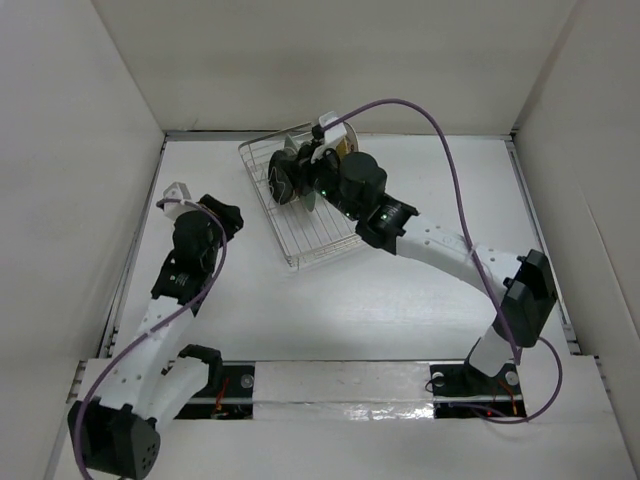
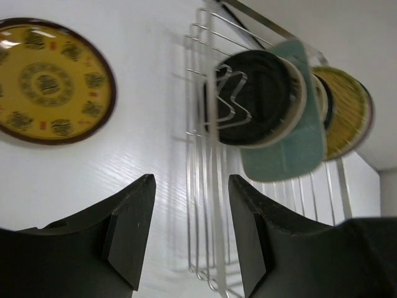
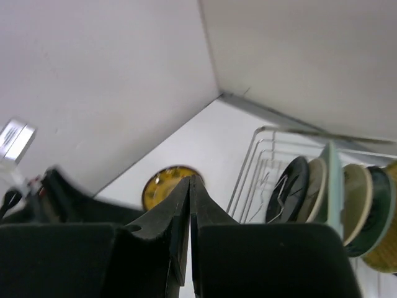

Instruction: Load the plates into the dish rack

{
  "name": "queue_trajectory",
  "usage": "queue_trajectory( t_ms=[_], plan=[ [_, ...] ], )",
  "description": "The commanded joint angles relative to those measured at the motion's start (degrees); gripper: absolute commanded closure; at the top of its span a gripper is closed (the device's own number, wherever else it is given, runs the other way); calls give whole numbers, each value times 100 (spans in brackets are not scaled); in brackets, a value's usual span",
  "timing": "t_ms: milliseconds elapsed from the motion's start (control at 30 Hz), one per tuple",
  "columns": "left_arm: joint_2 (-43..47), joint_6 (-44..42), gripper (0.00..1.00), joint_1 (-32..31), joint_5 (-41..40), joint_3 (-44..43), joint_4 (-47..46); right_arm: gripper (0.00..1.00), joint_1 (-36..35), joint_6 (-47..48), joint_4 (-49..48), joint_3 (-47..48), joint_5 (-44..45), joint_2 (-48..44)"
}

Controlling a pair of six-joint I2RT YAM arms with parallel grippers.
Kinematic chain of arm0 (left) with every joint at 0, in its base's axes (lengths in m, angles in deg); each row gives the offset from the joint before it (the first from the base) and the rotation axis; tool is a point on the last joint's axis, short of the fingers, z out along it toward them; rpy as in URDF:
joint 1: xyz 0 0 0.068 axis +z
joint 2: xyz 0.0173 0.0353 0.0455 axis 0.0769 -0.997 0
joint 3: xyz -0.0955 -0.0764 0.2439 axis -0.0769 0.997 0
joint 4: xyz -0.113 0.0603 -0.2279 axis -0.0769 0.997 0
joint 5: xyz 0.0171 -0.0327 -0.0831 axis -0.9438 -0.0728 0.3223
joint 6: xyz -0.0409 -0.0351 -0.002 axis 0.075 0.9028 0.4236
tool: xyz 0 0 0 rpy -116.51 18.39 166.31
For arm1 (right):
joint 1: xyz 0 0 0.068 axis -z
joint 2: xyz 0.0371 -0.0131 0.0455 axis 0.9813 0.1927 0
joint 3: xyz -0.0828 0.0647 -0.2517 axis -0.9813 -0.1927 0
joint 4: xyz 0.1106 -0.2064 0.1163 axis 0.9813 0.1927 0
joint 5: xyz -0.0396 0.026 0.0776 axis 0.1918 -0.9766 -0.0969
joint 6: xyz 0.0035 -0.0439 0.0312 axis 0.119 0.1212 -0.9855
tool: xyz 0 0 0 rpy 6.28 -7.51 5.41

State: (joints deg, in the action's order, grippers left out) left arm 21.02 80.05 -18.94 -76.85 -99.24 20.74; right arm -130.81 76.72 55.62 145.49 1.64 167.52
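The silver wire dish rack stands at the back centre, with several plates upright at its far end. The left wrist view shows a dark plate, the pale green rectangular one and a yellow-rimmed one in the rack. A brown-and-yellow patterned plate lies flat on the table left of the rack; it also shows in the right wrist view. My left gripper is open and empty, well above the table, near the rack's left side. My right gripper is shut and empty above the rack.
White walls enclose the table on three sides; the back left corner shows in the right wrist view. The left arm is close to the patterned plate. The right arm's purple cable arcs over the back right.
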Motion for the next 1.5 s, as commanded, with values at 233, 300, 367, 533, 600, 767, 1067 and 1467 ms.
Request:
queue_trajectory(
  t_ms=[233,300,367,533,600,767,1067,1467],
  plan=[
    [-1031,1144,60,2330,1167,947,-1202,53,498,-437,-291,-560,-2374,67],
    [-1373,1162,59,2682,1220,1150,-1431,53,499,-410,-282,-542,-2490,93],
    [-1672,1162,59,2910,1578,1168,-1614,53,499,-392,-255,-524,-2700,102],
    [-2543,1469,63,3333,1950,1229,-2222,52,376,-410,-316,-559,-2815,137],
    [-2858,1522,62,3333,1774,1115,-2292,53,314,-419,-308,-524,-2850,146],
    [-3343,1610,61,3333,1616,905,-2477,52,261,-471,-361,-542,-3017,155],
    [-3888,1628,70,3333,1501,702,-2548,53,261,-586,-396,-542,-2991,216],
    [-3880,1487,100,3333,1246,605,-2441,51,261,-621,-361,-551,-3026,216]
  ],
)
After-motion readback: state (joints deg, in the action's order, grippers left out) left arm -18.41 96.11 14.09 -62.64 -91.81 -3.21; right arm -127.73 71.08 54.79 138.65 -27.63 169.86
